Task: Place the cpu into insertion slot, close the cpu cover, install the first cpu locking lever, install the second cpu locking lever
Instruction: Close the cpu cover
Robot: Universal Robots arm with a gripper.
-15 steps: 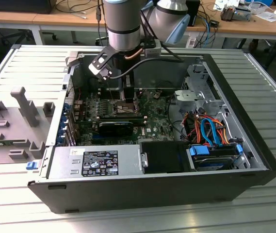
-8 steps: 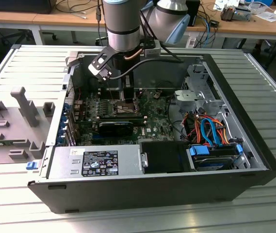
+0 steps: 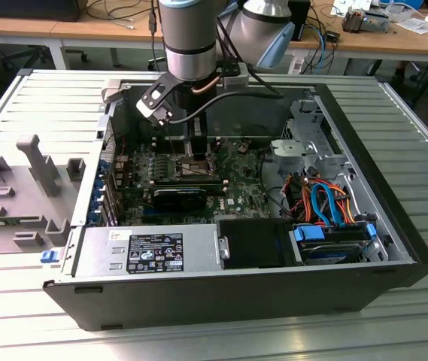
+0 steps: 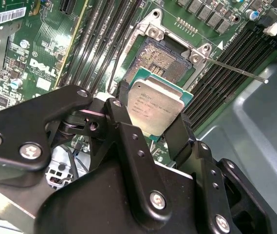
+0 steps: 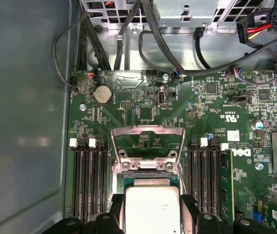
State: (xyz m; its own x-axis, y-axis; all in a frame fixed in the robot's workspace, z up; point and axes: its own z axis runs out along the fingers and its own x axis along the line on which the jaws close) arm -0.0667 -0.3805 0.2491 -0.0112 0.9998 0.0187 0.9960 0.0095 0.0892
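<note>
Recorded nearest, in the second wrist view: gripper (image 4: pixel 153 117) with black fingers (image 4: pixel 184 139) spread wide and clamped on two opposite edges of the cpu (image 4: pixel 155 103), silver-grey top facing up. Found the same grip in the first wrist view, chip level between the finger ends. Held over the near edge of the insertion slot (image 4: pixel 161 57); not seated, most of the dark contact field exposed; cannot tell whether any corner touches. Noted just beyond the slot the cpu cover (image 5: pixel 148 132), swung open and standing up from its hinge, with green board (image 5: pixel 177 105) showing through the cut-out middle. Observed one locking lever (image 4: pixel 235 69), a thin metal rod, released and angled out across the memory slots (image 4: pixel 213 90). Logged black slots of that kind on both sides of the socket, a coin cell (image 5: pixel 102 94) farther on, then bundled cables (image 5: pixel 128 29) at the case wall. Seen in the exterior view: arm (image 3: pixel 191 37) reaching straight down into the open computer case (image 3: pixel 394 226), power supply (image 3: pixel 150 252) at the near wall, grey fixture (image 3: pixel 18 188) outside at the exterior view's left.
</note>
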